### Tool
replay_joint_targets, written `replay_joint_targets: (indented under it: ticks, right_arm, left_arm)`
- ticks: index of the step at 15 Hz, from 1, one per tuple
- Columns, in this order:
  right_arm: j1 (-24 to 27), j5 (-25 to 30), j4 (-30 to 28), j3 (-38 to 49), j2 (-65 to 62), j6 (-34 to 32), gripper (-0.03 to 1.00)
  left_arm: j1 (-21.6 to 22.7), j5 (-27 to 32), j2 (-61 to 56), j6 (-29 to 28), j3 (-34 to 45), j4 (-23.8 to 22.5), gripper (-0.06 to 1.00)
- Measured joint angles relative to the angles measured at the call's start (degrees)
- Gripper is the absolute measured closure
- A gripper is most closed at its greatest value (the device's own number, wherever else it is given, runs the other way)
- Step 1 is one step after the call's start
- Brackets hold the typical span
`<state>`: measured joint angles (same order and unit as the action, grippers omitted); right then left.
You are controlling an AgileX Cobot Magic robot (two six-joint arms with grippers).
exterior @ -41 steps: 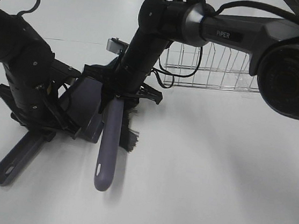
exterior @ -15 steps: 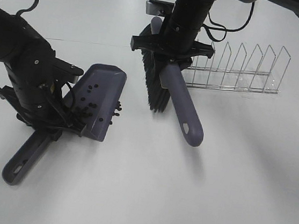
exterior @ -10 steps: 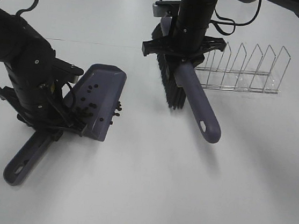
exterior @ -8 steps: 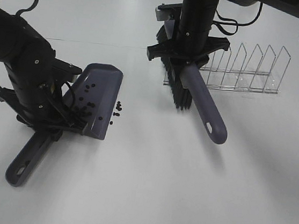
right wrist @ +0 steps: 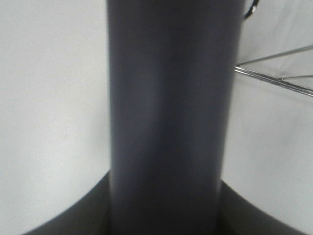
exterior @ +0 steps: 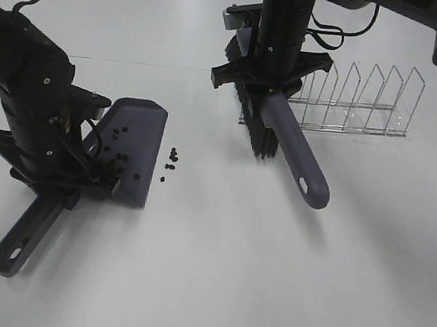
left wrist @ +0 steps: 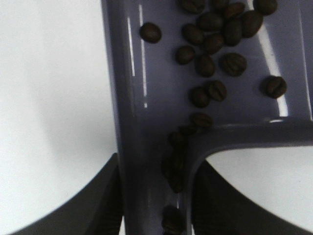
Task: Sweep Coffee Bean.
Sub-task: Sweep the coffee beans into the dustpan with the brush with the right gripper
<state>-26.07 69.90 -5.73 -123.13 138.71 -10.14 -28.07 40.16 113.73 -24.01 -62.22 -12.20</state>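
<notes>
Most coffee beans (left wrist: pixel 204 65) lie in the purple dustpan (exterior: pixel 140 123), whose handle the left gripper (left wrist: pixel 155 205) pinches. A few loose beans (exterior: pixel 173 156) sit on the white table (exterior: pixel 229 275) just beside the pan's lip. Farther back, the right gripper (right wrist: pixel 164 210) clamps the brush (exterior: pixel 291 152) by its handle, near the wire rack (exterior: pixel 368 98).

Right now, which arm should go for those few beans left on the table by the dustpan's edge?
Right. The right pincer holds the brush, with nothing between it and the stray beans; the left pincer is busy holding the dustpan beside them.
</notes>
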Motion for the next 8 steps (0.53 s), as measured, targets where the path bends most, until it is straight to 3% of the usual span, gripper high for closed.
replay_joint_targets:
  ticks: [5, 8]
  right_arm:
    - [0.0, 0.0, 0.1, 0.0, 0.0, 0.0, 0.68]
    - [0.0, 0.0, 0.3, 0.0, 0.0, 0.0, 0.68]
  left_arm:
    - [3.0, -1.0, -4.0, -0.6, 5.0, 0.2, 0.59]
    - [4.5, -3.2, -3.4, 2.1, 6.1, 1.9, 0.59]
